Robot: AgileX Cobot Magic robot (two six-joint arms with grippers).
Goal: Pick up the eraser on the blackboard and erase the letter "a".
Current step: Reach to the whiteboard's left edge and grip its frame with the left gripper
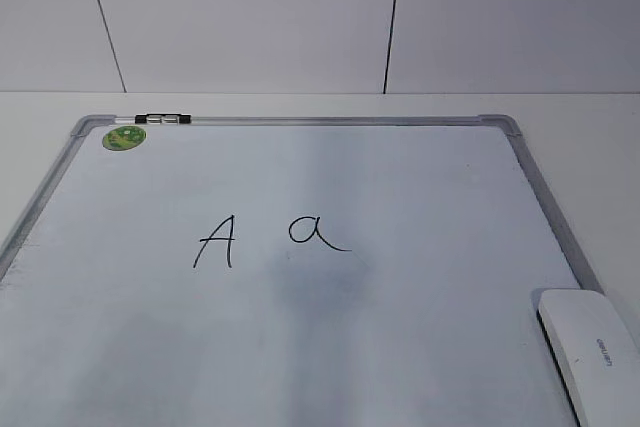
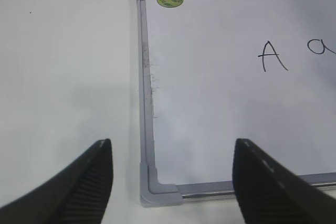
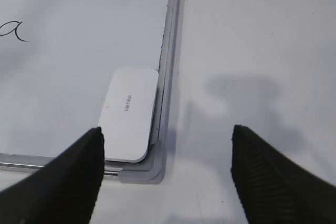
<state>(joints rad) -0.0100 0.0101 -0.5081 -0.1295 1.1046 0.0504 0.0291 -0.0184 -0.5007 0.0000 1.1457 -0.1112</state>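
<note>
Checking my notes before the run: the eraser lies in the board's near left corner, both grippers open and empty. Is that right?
One detail is off. The eraser lies in the blackboard's near right corner, not the left, as the right wrist view and the exterior view show. The rest holds: the left gripper and right gripper are both open and empty.
</note>
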